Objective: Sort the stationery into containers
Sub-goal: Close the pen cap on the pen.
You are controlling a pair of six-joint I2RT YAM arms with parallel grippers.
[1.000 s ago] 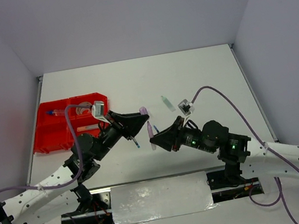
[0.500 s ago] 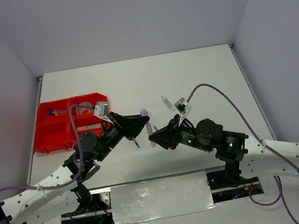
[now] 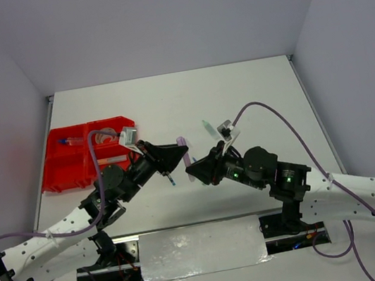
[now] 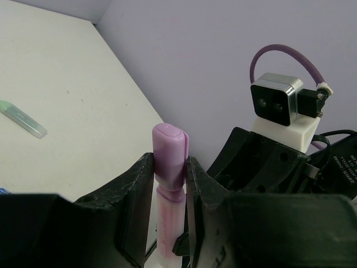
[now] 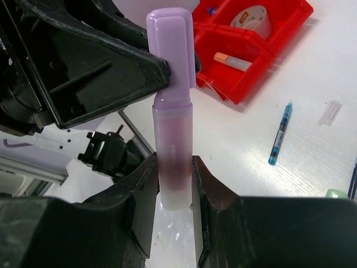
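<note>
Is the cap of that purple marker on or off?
On. The cap sits on the pale purple plastic marker; left hand pinches the cap, right hand the barrel.

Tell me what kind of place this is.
Probably a robotics lab test cell: a white table boxed in by plain walls, a left arm and a right arm mounted at its near edge, and a red tray holding a tape roll.

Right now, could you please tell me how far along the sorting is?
Done: tape and an orange marker sit in the tray. In hand: left tool and right tool both clamp the purple marker. Left: green marker and blue pen on the table.
</note>
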